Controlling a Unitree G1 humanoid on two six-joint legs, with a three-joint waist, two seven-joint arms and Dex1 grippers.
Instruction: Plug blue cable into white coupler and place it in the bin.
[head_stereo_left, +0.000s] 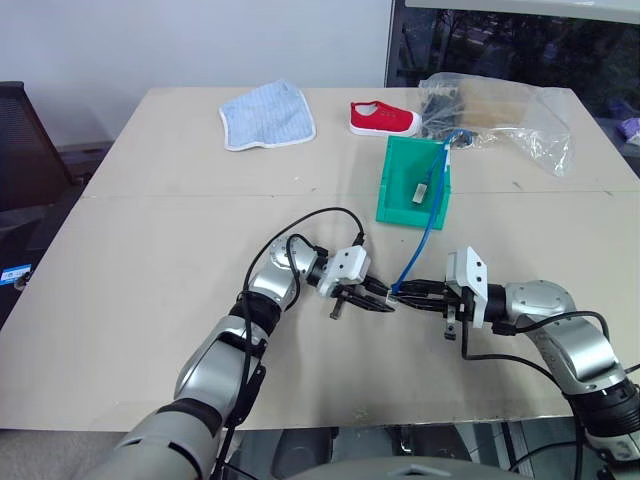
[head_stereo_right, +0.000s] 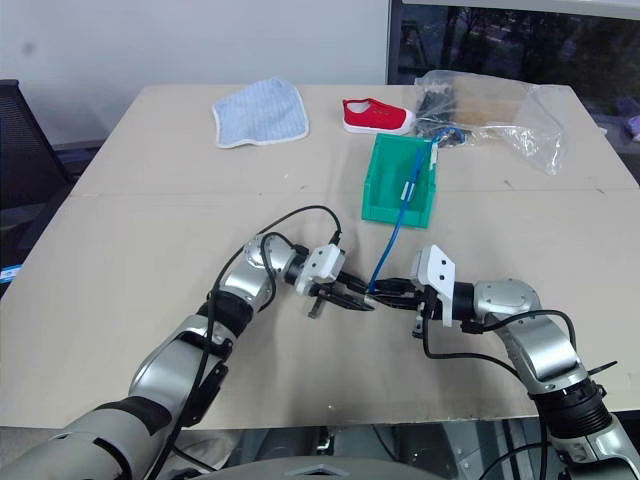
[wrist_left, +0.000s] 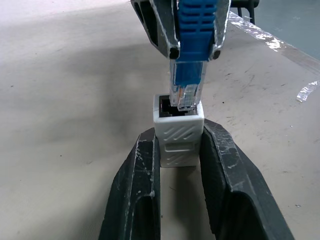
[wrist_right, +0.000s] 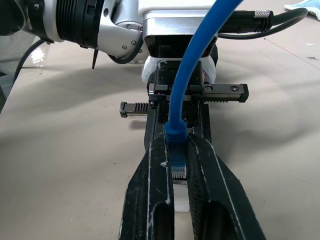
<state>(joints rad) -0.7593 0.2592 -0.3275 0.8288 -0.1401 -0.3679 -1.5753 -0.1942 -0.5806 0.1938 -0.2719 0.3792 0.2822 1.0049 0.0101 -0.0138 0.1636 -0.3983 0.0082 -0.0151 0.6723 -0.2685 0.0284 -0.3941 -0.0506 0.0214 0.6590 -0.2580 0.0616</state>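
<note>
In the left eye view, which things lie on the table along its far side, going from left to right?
Blue striped cloth → red shoe → clear plastic bag.

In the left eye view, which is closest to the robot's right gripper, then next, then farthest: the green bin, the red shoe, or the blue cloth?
From the right gripper:
1. Green bin, just beyond it on the table.
2. Red shoe, behind the bin.
3. Blue cloth, far back, toward the robot's left.
</note>
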